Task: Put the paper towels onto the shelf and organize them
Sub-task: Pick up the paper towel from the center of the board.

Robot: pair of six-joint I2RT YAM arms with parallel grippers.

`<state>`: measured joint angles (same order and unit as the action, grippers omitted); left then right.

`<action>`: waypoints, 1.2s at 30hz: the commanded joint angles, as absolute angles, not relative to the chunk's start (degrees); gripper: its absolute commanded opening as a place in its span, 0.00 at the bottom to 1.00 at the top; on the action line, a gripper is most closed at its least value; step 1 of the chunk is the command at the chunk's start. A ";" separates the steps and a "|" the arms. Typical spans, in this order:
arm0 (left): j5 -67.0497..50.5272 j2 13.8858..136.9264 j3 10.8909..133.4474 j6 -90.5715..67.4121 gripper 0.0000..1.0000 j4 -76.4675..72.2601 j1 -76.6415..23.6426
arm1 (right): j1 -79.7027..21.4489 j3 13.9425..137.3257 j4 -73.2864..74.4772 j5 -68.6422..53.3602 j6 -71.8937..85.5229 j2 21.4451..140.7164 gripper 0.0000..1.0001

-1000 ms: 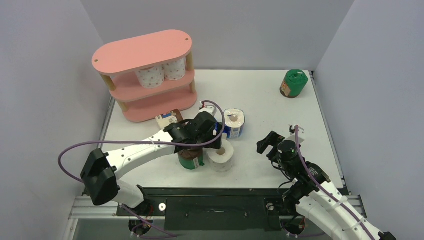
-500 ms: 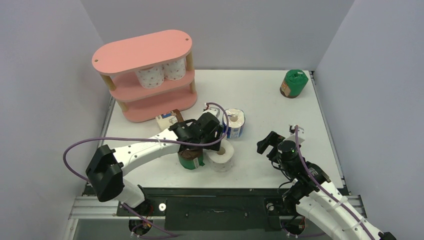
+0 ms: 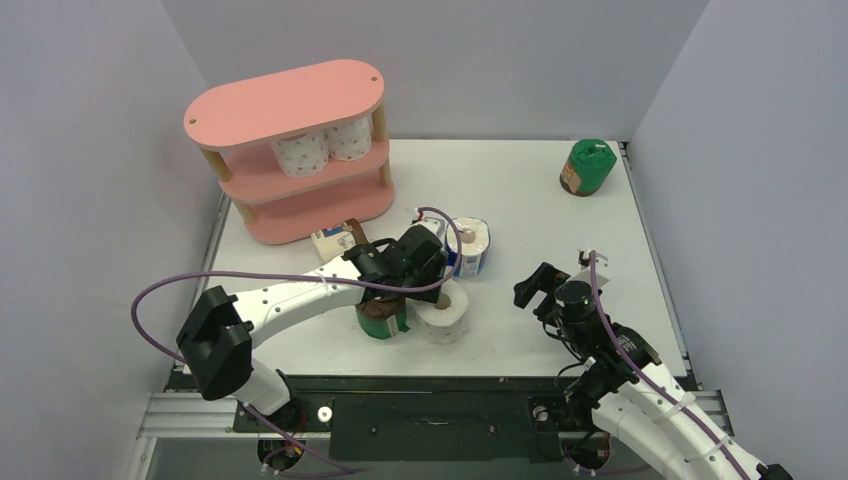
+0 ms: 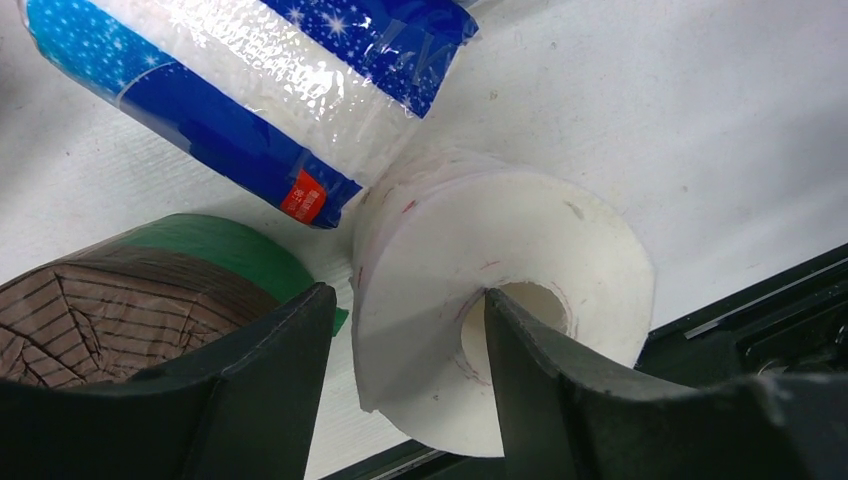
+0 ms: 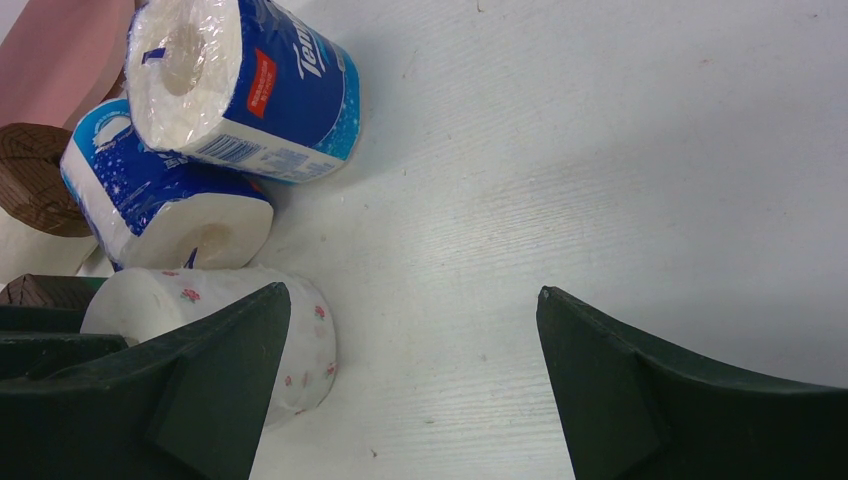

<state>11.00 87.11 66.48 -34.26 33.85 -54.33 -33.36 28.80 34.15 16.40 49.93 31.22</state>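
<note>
The tabletop (image 3: 520, 200) and the shelf (image 3: 285, 105) far beyond the left hand look as they did a second ago, with two dotted rolls (image 3: 300, 152) standing on the shelf's middle board. The right hand (image 5: 410, 350) has not stirred either, its fingers spread wide over bare tabletop and holding nothing. The change is in the left hand (image 4: 400, 330): its fingers have drawn in from wide to about half. One now sits inside the core of the white roll (image 4: 500, 250), the other just outside its wall with a sliver of gap showing (not a firm pinch yet, I judge). A green roll (image 4: 120, 290) lies beside the outer finger, a blue roll (image 4: 260, 100) just ahead. The grasp looks nearly made; the carry to the shelf is not yet begun.
</note>
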 commanded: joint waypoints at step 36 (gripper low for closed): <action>9.93 84.70 71.33 -32.49 0.26 37.00 -54.84 | -33.22 30.96 33.52 17.34 48.73 31.16 0.89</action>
<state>9.76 88.18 66.96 -32.40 36.23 -54.72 -33.36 28.80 34.17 16.40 49.87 31.22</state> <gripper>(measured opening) 0.338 0.887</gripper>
